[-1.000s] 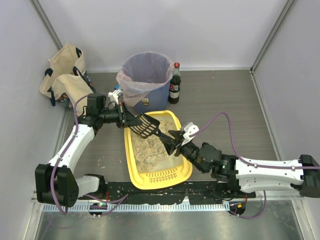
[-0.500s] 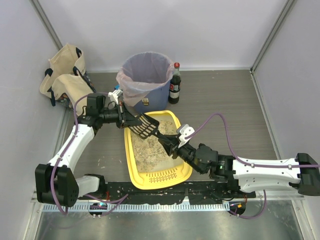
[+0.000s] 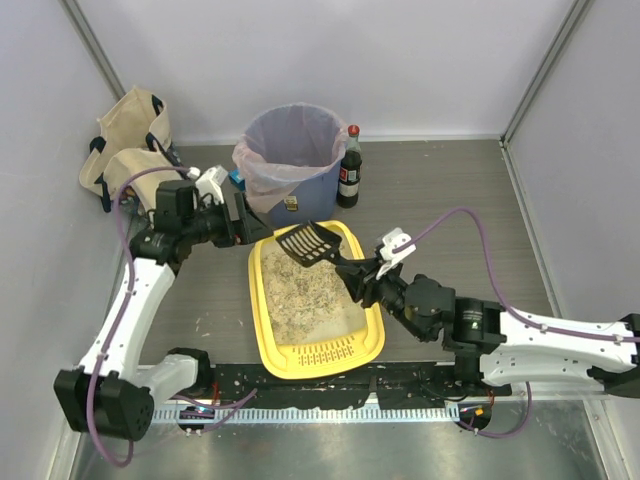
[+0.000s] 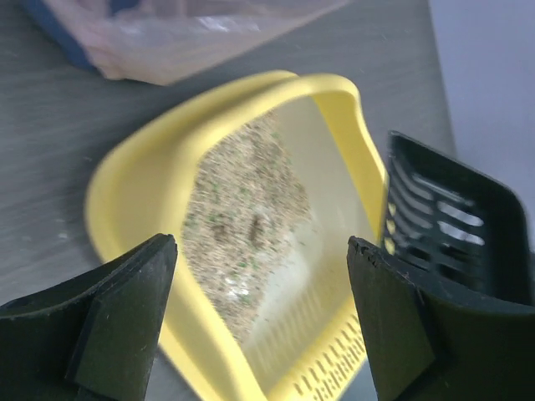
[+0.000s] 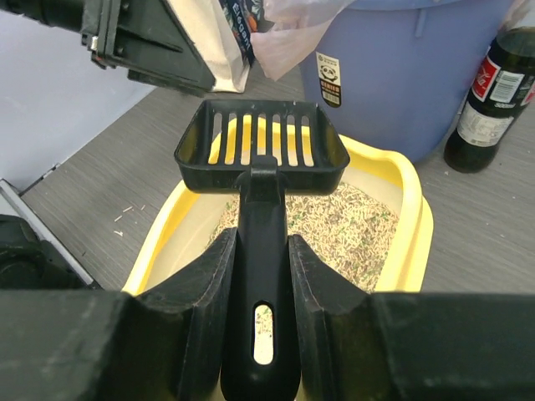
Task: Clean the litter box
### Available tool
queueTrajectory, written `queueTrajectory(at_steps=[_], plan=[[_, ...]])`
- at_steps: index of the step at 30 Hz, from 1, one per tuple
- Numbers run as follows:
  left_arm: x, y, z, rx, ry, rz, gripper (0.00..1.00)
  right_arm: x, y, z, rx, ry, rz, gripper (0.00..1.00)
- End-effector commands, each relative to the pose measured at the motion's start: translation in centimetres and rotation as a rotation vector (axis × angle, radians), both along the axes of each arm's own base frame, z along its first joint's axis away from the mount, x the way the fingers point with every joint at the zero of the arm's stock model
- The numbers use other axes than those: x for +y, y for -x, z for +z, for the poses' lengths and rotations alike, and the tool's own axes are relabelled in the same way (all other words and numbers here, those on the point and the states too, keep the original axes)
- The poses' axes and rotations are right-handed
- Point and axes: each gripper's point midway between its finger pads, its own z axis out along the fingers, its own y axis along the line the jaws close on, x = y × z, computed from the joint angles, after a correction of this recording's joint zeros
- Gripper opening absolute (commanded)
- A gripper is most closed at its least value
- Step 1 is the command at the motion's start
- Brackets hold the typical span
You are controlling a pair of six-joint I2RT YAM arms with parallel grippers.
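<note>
The litter box (image 3: 320, 355) is a yellow tray of beige granules lying between the two arms, its slotted grille at the near end. A black slotted scoop (image 3: 308, 243) hovers over the tray's far end. My right gripper (image 3: 357, 271) is shut on the scoop's handle; in the right wrist view the handle sits squeezed between the fingers (image 5: 216, 267), with the scoop head (image 5: 261, 142) empty above the litter box (image 5: 418, 225). My left gripper (image 3: 255, 230) stands open just left of the scoop, holding nothing. Its wrist view shows the litter box (image 4: 117, 192) between the spread jaws and the scoop (image 4: 456, 225) at the right.
A round blue bin with a clear liner (image 3: 290, 155) stands behind the tray, a dark bottle (image 3: 349, 168) to its right. A beige tote bag (image 3: 130, 150) leans at the far left wall. A small packet (image 3: 291, 204) lies at the bin's foot.
My left gripper has let go of the scoop, opened and drawn back to the left. My right gripper has closed on the handle and now carries the scoop, shifted right and farther.
</note>
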Motion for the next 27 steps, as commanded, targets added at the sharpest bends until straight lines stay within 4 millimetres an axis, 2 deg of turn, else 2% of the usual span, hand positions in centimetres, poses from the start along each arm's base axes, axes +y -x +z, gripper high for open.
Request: queueTrajectory(at_steps=[1, 2, 3, 4, 5, 6, 7, 8, 9, 10, 11, 12, 13, 15, 19, 23, 26, 27], plan=[[4.5, -1.7, -0.7, -0.148, -0.217, 0.194, 0.86, -2.5, 0.6, 1.5, 0.129, 0.031, -0.049, 0.01], [4.9, -1.8, -1.0, -0.157, -0.235, 0.209, 0.86, -3.4, 0.9, 0.2, 0.164, 0.106, -0.056, 0.02], [5.4, -1.9, -1.4, -0.165, -0.263, 0.218, 0.86, -3.4, 1.3, 1.2, 0.194, 0.086, -0.046, 0.01], [5.4, -1.7, -2.0, -0.159, -0.274, 0.213, 0.86, -3.7, 1.7, -0.4, 0.233, 0.175, -0.042, 0.01], [5.3, -1.6, -2.2, -0.164, -0.283, 0.201, 0.87, -3.7, 2.1, -0.7, 0.256, 0.206, -0.032, 0.01], [5.1, -1.6, -2.4, -0.170, -0.286, 0.188, 0.87, -3.3, 2.6, 0.1, 0.293, 0.200, -0.012, 0.01], [4.9, -1.5, -2.7, -0.184, -0.294, 0.167, 0.91, -3.7, 2.9, -1.6, 0.332, 0.301, -0.021, 0.01], [4.4, -1.4, -2.8, -0.188, -0.291, 0.145, 0.91, -3.7, 3.1, -1.9, 0.356, 0.337, -0.026, 0.01], [4.2, -1.3, -3.0, -0.189, -0.288, 0.132, 0.91, -3.5, 3.3, -0.6, 0.372, 0.328, -0.022, 0.01], [4.0, -1.2, -3.4, -0.185, -0.295, 0.118, 0.91, -4.4, 3.6, -1.1, 0.411, 0.381, -0.040, 0.01], [3.8, -1.1, -3.7, -0.182, -0.301, 0.106, 0.91, -4.2, 3.7, -1.4, 0.434, 0.415, -0.054, 0.01], [3.7, -1.0, -4.0, -0.178, -0.308, 0.101, 0.91, -4.0, 3.8, 0.1, 0.442, 0.390, -0.053, 0.01], [4.0, -1.0, -4.4, -0.170, -0.329, 0.109, 0.91, -4.3, 4.3, -0.1, 0.479, 0.410, -0.053, 0.02], [3.9, -0.8, -5.2, -0.151, -0.352, 0.101, 0.91, -3.4, 4.8, 0.2, 0.514, 0.416, -0.023, 0.01], [3.2, -0.4, -5.7, -0.145, -0.368, 0.073, 0.91, -3.0, 6.1, -2.2, 0.631, 0.538, -0.015, 0.01], [2.3, 0.0, -6.0, -0.143, -0.383, 0.041, 0.90, -1.7, 6.9, -4.8, 0.728, 0.587, 0.025, 0.01], [2.0, 0.2, -6.4, -0.136, -0.398, 0.029, 0.89, -0.5, 6.4, -6.3, 0.765, 0.589, 0.053, 0.01], [2.0, 0.3, -6.5, -0.133, -0.403, 0.028, 0.87, -0.5, 5.7, -6.6, 0.773, 0.583, 0.039, 0.01]])
